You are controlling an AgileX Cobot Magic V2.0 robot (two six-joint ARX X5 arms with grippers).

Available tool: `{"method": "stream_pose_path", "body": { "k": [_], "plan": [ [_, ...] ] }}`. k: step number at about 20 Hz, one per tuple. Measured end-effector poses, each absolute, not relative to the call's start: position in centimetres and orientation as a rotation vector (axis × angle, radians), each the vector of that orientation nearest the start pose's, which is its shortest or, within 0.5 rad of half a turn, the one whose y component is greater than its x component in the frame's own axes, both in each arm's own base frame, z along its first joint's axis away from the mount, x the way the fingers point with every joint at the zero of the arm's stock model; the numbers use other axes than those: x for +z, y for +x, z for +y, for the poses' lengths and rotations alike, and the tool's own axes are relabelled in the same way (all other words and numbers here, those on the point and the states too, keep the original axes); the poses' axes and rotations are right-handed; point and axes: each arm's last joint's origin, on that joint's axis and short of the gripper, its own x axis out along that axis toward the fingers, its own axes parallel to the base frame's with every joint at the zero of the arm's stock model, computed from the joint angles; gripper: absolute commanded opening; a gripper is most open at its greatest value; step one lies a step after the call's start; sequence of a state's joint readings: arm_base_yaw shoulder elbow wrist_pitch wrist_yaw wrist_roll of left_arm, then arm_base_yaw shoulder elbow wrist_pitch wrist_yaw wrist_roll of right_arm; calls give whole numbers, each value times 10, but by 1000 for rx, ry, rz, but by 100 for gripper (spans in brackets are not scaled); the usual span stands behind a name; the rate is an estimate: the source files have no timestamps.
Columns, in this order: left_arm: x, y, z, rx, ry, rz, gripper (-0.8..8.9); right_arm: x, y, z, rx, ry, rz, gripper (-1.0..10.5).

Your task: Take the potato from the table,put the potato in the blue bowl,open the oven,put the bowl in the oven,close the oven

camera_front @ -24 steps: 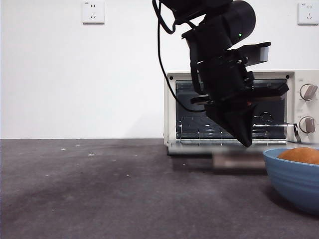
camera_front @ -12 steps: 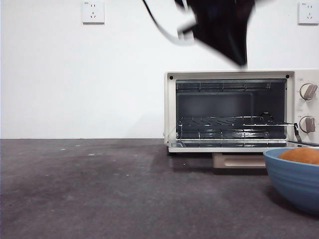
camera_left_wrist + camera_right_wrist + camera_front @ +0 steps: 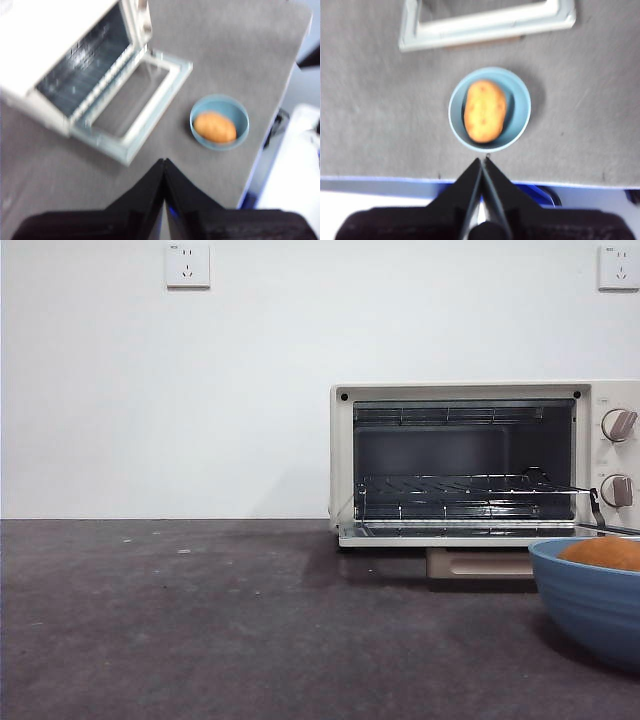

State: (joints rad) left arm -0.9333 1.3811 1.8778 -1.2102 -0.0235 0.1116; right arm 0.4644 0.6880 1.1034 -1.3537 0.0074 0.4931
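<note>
The cream oven (image 3: 480, 465) stands at the back right with its door (image 3: 132, 115) folded down flat and the wire rack (image 3: 465, 485) showing inside. The orange-brown potato (image 3: 484, 111) lies in the blue bowl (image 3: 517, 90), which sits on the table in front of the open door (image 3: 490, 22), near the right edge of the front view (image 3: 590, 600). My left gripper (image 3: 164, 162) is shut and held high above the table, away from the oven. My right gripper (image 3: 482, 161) is shut too, high above the table's near edge beside the bowl. Neither arm shows in the front view.
The dark grey table (image 3: 200, 620) stretches to the left of the oven. Its edge (image 3: 395, 179) runs just under my right gripper. Two wall sockets (image 3: 187, 265) sit on the white wall behind.
The arm that was in front of the oven has risen out of the front view. The oven door now lies fully open.
</note>
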Motion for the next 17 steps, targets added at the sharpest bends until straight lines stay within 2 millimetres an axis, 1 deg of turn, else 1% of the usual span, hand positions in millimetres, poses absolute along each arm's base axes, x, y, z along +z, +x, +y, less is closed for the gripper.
{"method": "stream_pose_path", "body": {
  "k": [2, 4, 7, 9, 12, 14, 16, 17],
  "plan": [
    [469, 127, -171, -902, 465, 654, -6, 342, 81, 41, 166, 198, 1062, 0],
    [472, 117, -158, -900, 460, 648, -6, 337, 95, 47, 135, 162, 1114, 0],
    [463, 96, -128, -866, 417, 613, -6, 332, 107, 51, 83, 97, 1139, -1],
    [447, 86, -112, -801, 394, 602, -6, 323, 111, 53, 65, 75, 1175, -1],
    [411, 78, -96, -690, 393, 666, -6, 299, 120, 58, 68, 72, 1211, -2],
    [396, 71, -87, -666, 371, 704, -6, 279, 125, 60, 58, 71, 1232, -2],
    [388, 64, -76, -646, 343, 731, -6, 264, 129, 58, 40, 92, 1252, -2],
    [386, 61, -73, -639, 333, 739, -6, 260, 131, 56, 22, 100, 1259, -2]
  ]
}}
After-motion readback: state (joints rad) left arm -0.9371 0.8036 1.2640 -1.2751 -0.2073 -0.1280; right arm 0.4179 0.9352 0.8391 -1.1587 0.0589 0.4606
